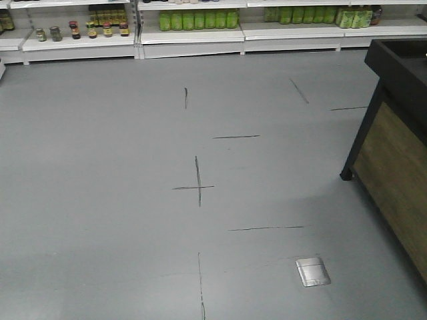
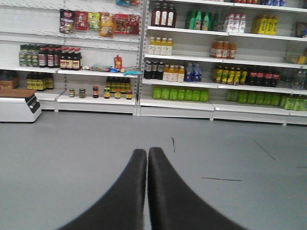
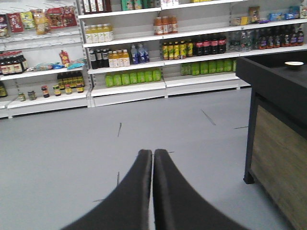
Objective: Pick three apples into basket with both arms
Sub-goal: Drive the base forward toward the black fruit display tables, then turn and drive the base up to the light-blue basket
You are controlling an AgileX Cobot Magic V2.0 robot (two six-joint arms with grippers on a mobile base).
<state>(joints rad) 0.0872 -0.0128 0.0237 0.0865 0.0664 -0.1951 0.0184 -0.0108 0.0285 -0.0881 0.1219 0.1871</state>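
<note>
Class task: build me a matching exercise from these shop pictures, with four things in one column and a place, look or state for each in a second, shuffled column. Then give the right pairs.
Column one
1. left tool
2. green bottles
3. floor plate
4. counter

Column two
A. silver, lying flat in the grey floor
B. black frame with a wood panel, at the right edge
C. shut, holding nothing
D. lined up on the lowest shelf

Pairs: 1-C, 2-D, 3-A, 4-B
</note>
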